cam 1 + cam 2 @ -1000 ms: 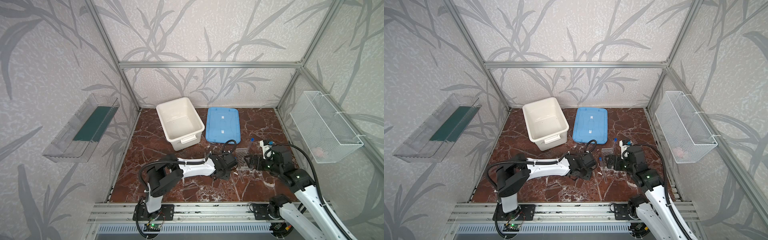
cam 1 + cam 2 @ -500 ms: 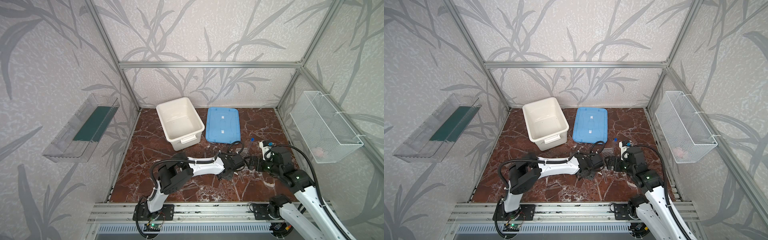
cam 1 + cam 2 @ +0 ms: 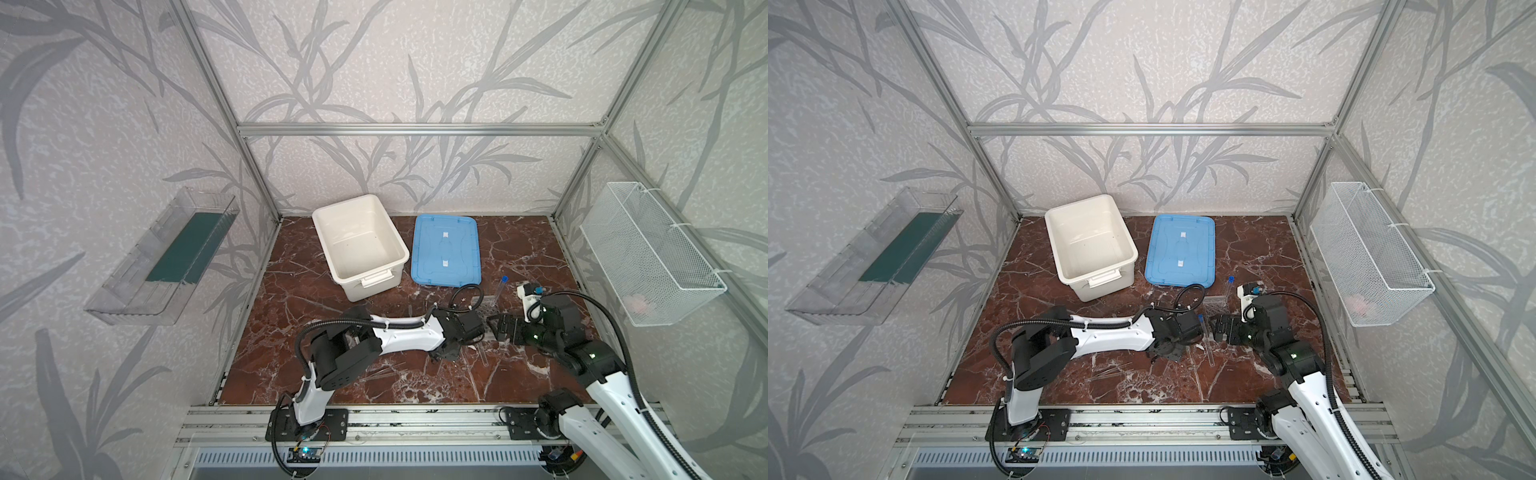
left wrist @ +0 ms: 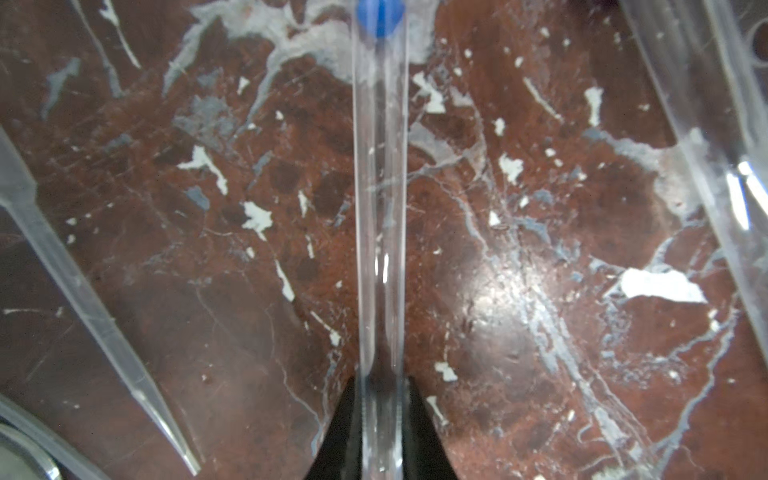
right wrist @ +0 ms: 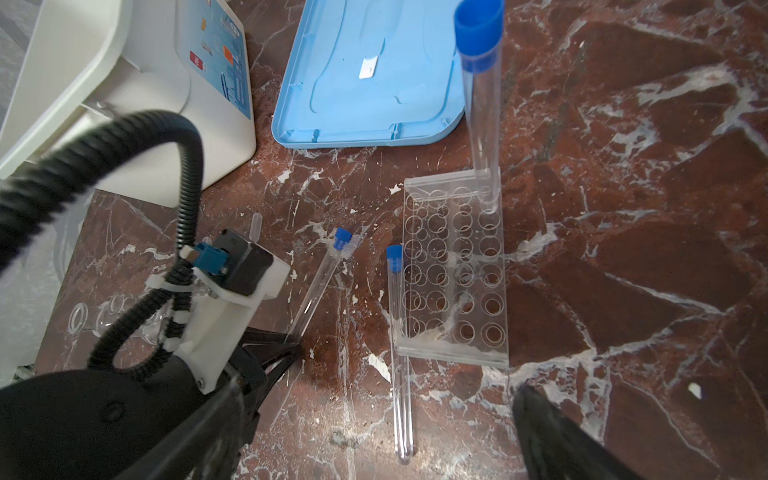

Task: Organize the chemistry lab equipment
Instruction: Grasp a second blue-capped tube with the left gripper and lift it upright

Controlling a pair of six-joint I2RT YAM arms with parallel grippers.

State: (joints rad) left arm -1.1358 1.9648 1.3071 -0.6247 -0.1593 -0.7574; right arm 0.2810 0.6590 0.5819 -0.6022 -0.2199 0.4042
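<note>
Red-brown marble worktop [image 3: 299, 299], grey leaf-patterned walls [image 3: 374, 62] all round; left jaws pinch a tube [image 4: 380, 208] around its middle, right jaws stand spread wide.

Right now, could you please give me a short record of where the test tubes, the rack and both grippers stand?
rack: tube rack flat on the table
standing: upright tube, blue-capped, in a corner hole of the rack
loose: loose tube lying alongside the rack
held: gripped tube, its middle between the jaws
left gripper: shut on the gripped tube
right gripper: open, empty
</note>
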